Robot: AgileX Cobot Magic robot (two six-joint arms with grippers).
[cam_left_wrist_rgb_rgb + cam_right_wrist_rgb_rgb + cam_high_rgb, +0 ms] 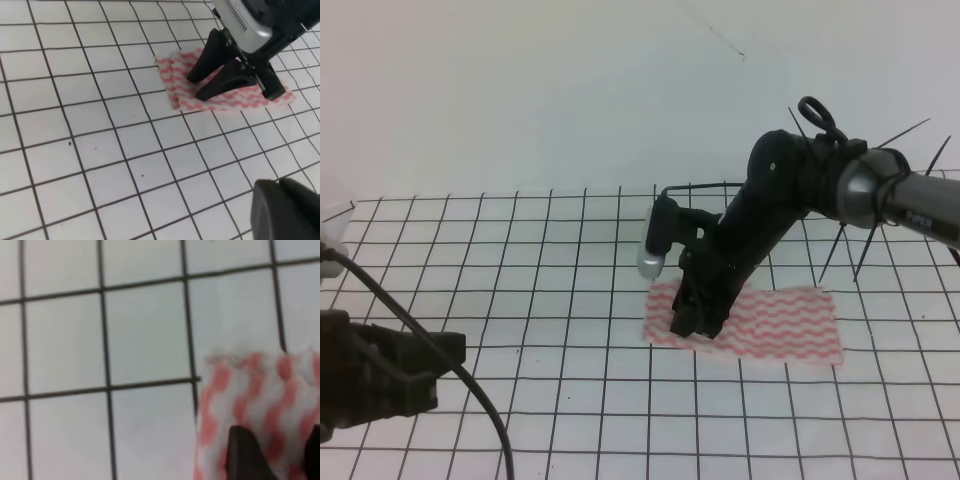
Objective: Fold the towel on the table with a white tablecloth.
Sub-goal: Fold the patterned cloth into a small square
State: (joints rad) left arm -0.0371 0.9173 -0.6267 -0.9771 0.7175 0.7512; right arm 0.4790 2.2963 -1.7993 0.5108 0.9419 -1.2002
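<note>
The towel (780,322), with pink-red and white wavy stripes, lies flat on the table with a white tablecloth (570,300), right of centre. My right gripper (696,326) points down onto the towel's left end, open, with both fingertips resting on the cloth a small gap apart. In the left wrist view the towel (240,100) shows under the right gripper (197,88) on the gridded table (100,150). Up close, the towel (260,390) shows a corner on the table (140,340), with two dark fingertips (245,452) at the bottom. My left gripper (425,372) sits low at the near left, far from the towel; its fingers (285,210) look pressed together.
A black cable (470,385) loops over the near left of the table. A white object (335,232) sits at the left edge. Thin black rods (840,250) stick out behind the right arm at the back right.
</note>
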